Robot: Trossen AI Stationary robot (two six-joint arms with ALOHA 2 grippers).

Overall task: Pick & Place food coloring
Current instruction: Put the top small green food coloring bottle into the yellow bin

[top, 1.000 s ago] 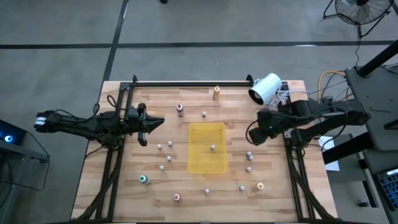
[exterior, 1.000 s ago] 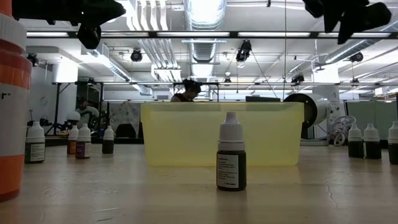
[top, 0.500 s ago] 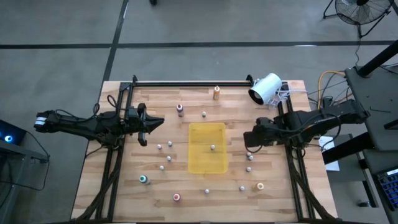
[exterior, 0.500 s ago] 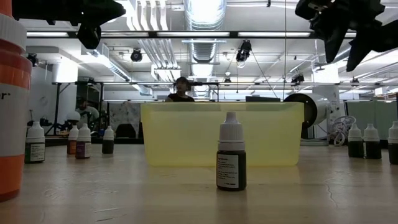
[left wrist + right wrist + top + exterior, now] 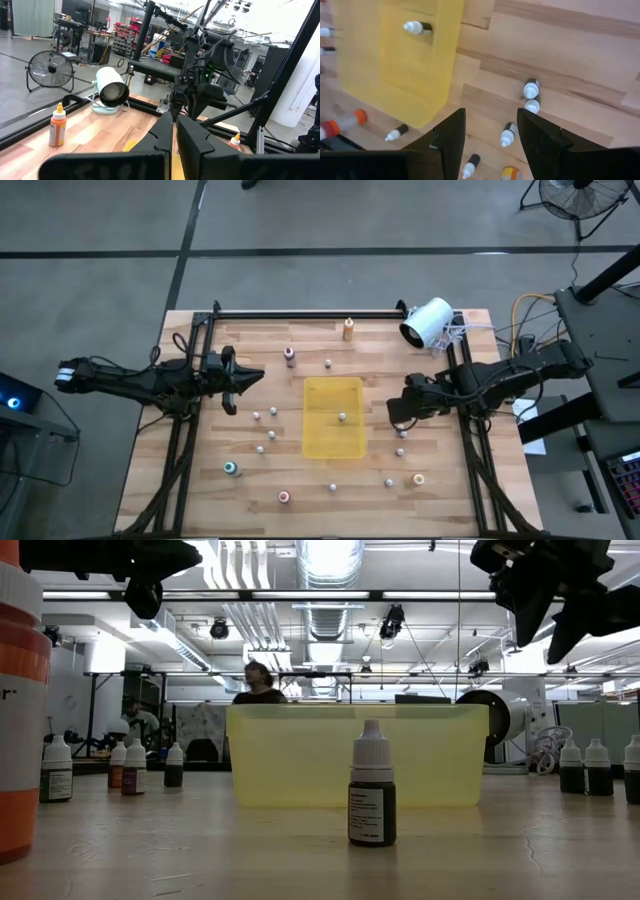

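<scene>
Item: pale wooden slatted table (image 5: 230,500), seen from above, with a shallow translucent yellow plastic tray (image 5: 333,440) at its centre.

Contents of tray: one small white-capped dropper bottle of food coloring (image 5: 342,417); no other bottle is seen inside it.

Outside tray: the remaining small food coloring bottles, scattered on the wood to both sides, among them a teal-topped bottle (image 5: 230,468), a pink-topped bottle (image 5: 284,497), a maroon-topped bottle (image 5: 289,356) and an orange bottle (image 5: 348,329) near the far rail. A white cylindrical device (image 5: 427,322) lies at the far right corner.

Right gripper (image 5: 396,408): hovers just right of the tray, above a cluster of small bottles (image 5: 531,97); jaws stand partly open, holding nothing.

Left gripper (image 5: 240,380): waits over the left side of the table, jaws closed, empty.

Progress: early. One bottle appears placed, though the tray's contents are small in the overhead view; over a dozen remain to collect.
</scene>
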